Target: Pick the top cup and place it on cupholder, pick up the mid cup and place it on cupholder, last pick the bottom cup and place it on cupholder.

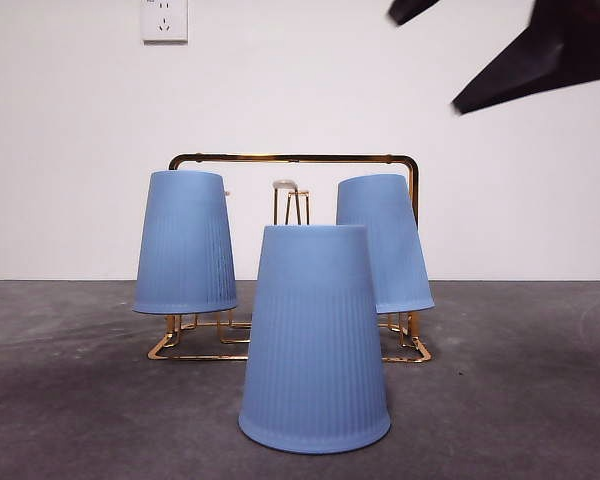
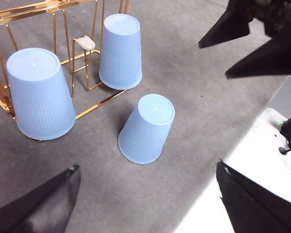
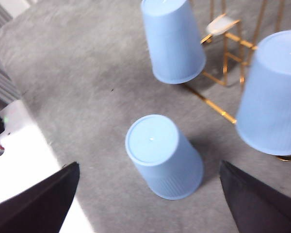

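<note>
Three pale blue ribbed cups stand upside down. One cup rests on the grey table in front of the gold wire cupholder. Two others sit over its outer pegs, a left cup and a right cup. The middle peg with its white tip is bare. My right gripper hangs open high above the table cup. My left gripper is also open, raised and empty.
A white wall with a socket stands behind the rack. A white surface borders the grey mat's edge near the arms. The mat stretches to either side of the front cup.
</note>
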You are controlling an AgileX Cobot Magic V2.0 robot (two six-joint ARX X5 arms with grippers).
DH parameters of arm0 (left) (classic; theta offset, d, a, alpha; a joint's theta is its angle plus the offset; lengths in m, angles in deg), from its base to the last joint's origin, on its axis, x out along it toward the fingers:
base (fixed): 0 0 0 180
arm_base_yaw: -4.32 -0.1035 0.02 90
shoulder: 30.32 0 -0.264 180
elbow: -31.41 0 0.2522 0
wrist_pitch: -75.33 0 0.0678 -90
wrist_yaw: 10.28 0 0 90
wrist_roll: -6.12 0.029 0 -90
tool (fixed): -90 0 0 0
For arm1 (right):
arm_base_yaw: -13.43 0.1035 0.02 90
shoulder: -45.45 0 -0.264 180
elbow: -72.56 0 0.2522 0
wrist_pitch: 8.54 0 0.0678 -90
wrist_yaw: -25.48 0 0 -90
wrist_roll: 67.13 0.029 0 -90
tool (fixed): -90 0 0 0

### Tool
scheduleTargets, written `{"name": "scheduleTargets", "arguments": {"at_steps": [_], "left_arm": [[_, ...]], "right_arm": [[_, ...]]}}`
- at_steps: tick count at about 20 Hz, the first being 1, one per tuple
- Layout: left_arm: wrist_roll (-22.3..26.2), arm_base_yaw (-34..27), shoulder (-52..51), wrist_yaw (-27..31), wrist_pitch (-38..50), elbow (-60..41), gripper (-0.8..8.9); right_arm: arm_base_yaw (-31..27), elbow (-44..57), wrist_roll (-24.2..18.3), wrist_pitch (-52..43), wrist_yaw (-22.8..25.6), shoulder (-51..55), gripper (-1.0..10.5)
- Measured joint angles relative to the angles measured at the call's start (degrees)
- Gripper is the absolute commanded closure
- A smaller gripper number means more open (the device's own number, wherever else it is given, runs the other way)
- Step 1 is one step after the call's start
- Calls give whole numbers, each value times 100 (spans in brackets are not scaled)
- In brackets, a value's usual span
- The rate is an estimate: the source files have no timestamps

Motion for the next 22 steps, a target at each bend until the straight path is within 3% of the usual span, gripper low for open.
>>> {"name": "scheduleTargets", "arguments": {"at_steps": [6,13,22], "left_arm": [[0,0,2,0,0,0,378],[0,0,2,0,0,0,378],[0,0,2,0,2,0,378]], "right_arm": [[400,-269,79,-315,173,-951,454],[765,-761,-98,-345,704,-2234,451],[811,-824,-254,-365,909,-2938,452]]}}
